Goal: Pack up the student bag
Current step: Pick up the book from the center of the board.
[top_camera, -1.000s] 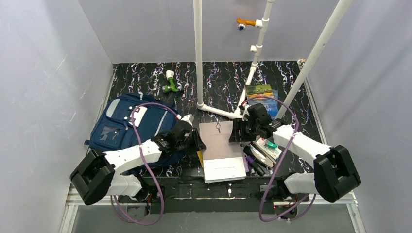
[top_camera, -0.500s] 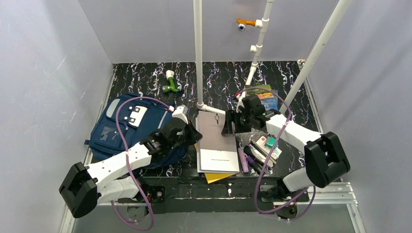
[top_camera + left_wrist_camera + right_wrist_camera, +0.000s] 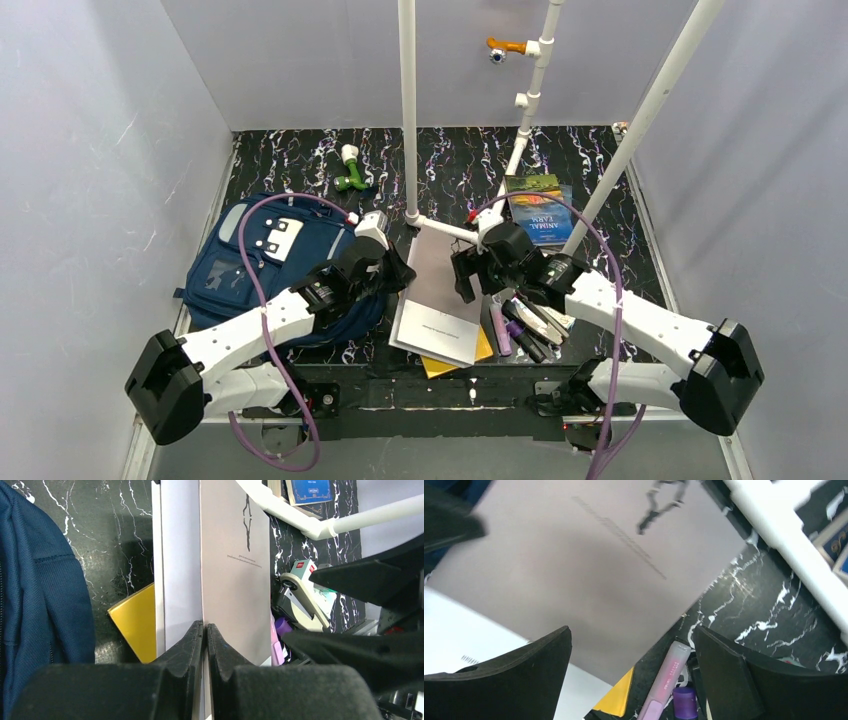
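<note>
On the dark surface [image 3: 300, 160] we have swung the booklet [image 3: 440, 300] left toward the bag [image 3: 250, 265] at the left side, left fingers [image 3: 205, 630] pinched shut on its edge, right fingers [image 3: 460, 278] now spread and empty, so bagging it looks next.

The booklet [image 3: 440, 285] is turned from a square lie to a slant, its near end swung toward the left arm, and more of the yellow folder [image 3: 456, 358] is bared beneath it. The right gripper [image 3: 462, 280] is brought leftward to the booklet's right edge, so the book [image 3: 538, 196] behind it is uncovered. The right elbow [image 3: 722, 372] is carried outward and nearer the table's front edge.
</note>
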Robot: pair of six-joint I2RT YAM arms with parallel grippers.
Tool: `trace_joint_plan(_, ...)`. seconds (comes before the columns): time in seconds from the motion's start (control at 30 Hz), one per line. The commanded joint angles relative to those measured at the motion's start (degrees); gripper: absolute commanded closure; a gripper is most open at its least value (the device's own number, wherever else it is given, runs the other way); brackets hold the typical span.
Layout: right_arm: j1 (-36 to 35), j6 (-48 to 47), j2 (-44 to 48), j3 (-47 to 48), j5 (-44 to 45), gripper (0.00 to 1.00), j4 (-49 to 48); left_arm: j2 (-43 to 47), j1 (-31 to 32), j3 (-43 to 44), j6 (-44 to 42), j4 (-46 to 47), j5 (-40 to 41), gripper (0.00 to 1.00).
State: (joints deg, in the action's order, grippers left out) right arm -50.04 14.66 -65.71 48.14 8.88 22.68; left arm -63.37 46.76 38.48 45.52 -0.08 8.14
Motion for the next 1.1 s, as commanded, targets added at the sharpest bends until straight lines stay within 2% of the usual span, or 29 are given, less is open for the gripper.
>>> trace_joint_plan(0.0,6.9,10.9,-1.1,-2.3,-2.9,0.02,-3.7,2.6,-0.6,0.1,-1.3,-2.1,2.3,1.00)
trace_joint_plan(0.2,16.3,15.9,-4.4,-5.9,-18.3,0.02,-15.7,5.1,-1.5,-1.2,-0.9,-3.0,0.0,1.00)
trace_joint_plan(0.37,16.8,15.5,-13.6,-2.5,-24.3,0.02,-20.7,7.3,-1.6,-3.9,1.1,-2.8,-0.2,1.00)
trace_joint_plan(0.47,16.1,18.1,-18.9,-0.9,-28.3,0.09,-25.9,8.5,-1.9,-5.4,2.1,-1.4,-0.5,1.00)
trace_joint_plan(0.67,12.6,20.9,-26.4,2.8,-29.7,0.19,-33.9,10.1,-2.6,-3.1,-0.4,-5.0,1.2,1.00)
trace_joint_plan(0.87,12.5,19.0,-34.5,8.9,-29.0,0.22,-35.8,9.9,-7.3,1.3,-2.3,-15.3,0.9,1.00)
trace_joint_plan(0.9,12.5,19.0,-35.4,9.4,-29.3,0.23,-36.0,10.2,-8.4,1.8,-2.1,-16.7,0.5,0.96)
trace_joint_plan(0.97,12.5,18.5,-36.0,9.3,-29.4,0.22,-36.3,11.6,-10.1,2.1,-2.3,-19.5,0.3,0.79)
trace_joint_plan(1.0,12.6,18.1,-35.9,9.1,-29.0,0.22,-36.0,12.6,-10.6,2.0,-2.2,-20.7,0.6,0.63)
trace_joint_plan(1.07,12.5,16.3,-35.7,9.3,-28.7,0.21,-34.3,14.8,-11.0,1.5,-2.0,-22.7,-0.1,0.42)
